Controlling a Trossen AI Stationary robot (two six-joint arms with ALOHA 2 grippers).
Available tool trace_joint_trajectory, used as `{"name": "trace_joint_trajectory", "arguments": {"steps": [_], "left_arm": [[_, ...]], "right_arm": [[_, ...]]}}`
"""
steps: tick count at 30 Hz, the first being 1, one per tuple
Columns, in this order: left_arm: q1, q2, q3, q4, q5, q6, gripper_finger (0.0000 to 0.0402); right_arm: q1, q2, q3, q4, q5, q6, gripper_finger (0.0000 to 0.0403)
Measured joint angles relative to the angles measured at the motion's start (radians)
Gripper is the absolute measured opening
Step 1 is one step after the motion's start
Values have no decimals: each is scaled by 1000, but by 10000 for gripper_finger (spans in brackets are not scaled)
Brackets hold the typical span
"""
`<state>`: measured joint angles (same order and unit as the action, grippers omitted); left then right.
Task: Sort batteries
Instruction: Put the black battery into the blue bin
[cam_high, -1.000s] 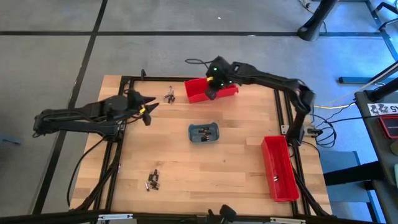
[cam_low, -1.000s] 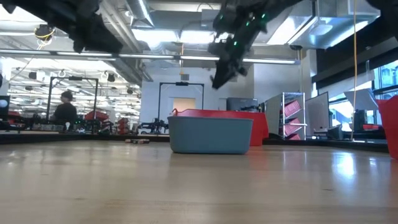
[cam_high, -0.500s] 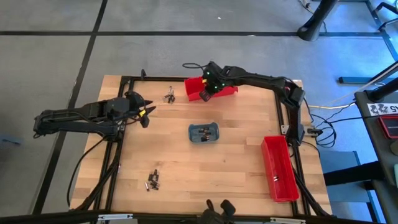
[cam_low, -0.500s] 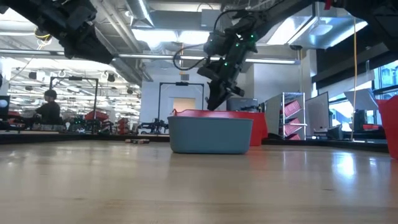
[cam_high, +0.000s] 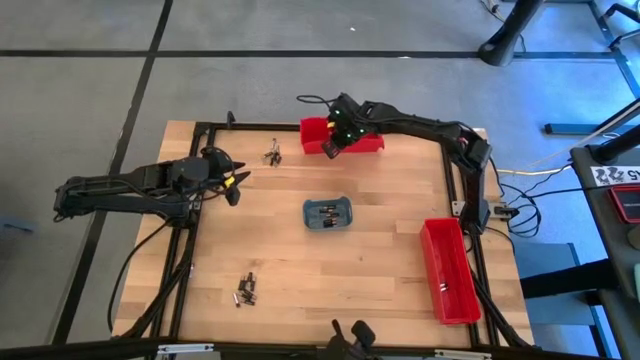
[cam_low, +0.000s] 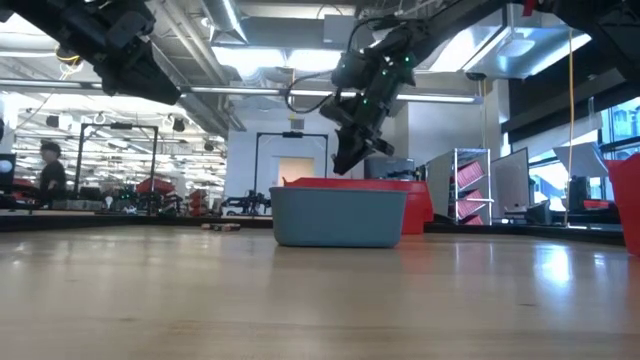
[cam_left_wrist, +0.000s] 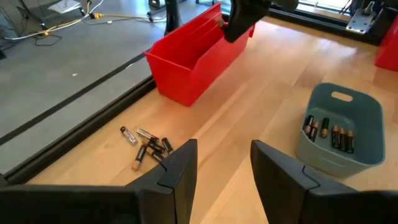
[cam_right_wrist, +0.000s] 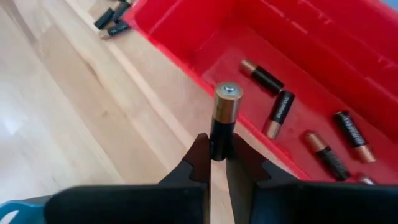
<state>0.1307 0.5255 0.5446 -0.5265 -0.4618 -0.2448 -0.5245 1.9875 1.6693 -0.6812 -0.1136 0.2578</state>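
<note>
My right gripper (cam_right_wrist: 222, 152) is shut on one battery (cam_right_wrist: 225, 112), black with a copper top. It hangs over the near rim of the far red bin (cam_high: 365, 143), where several batteries (cam_right_wrist: 273, 112) lie on the floor. My left gripper (cam_left_wrist: 224, 155) waits open above the table's left side (cam_high: 235, 183). Loose batteries (cam_left_wrist: 146, 146) lie on the wood beside the bin, and more batteries (cam_high: 245, 288) lie toward the near left. A grey-blue tray (cam_left_wrist: 339, 127) at mid-table holds several. My right gripper pinches the battery's black lower end (cam_right_wrist: 217, 138) between its two fingertips (cam_right_wrist: 199, 158). It comes slanting down from above, and the battery runs on along the fingers, copper end (cam_right_wrist: 227, 99) away from the gripper. The battery is lifted clear, above the bin's rim.
A second long red bin (cam_high: 448, 270) lies along the table's right edge. A black frame rail (cam_high: 250, 126) borders the table top. Bare wood spreads between the tray and the near edge. A person (cam_low: 50, 180) stands in the room far behind.
My right gripper has sunk toward the far red bin with the battery held, drifting a little toward the table's left and rolling slightly. My left gripper has sunk slightly and tilted a little.
</note>
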Motion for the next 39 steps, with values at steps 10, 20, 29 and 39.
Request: {"name": "trace_joint_trajectory", "arguments": {"steps": [10, 20, 29, 39], "left_arm": [[0, 0, 0, -20, 0, -20, 139], [0, 0, 0, -20, 0, -33, 139], [0, 1, 0, -31, 0, -35, 139], [0, 0, -1, -46, 0, -40, 139]], "right_arm": [[-8, -12, 41, -61, 89, -50, 23], [-108, -2, 36, -113, 230, -23, 24], [-120, -1, -41, -65, 225, -55, 25], [-33, -118, -61, -121, 426, -157, 21]]}}
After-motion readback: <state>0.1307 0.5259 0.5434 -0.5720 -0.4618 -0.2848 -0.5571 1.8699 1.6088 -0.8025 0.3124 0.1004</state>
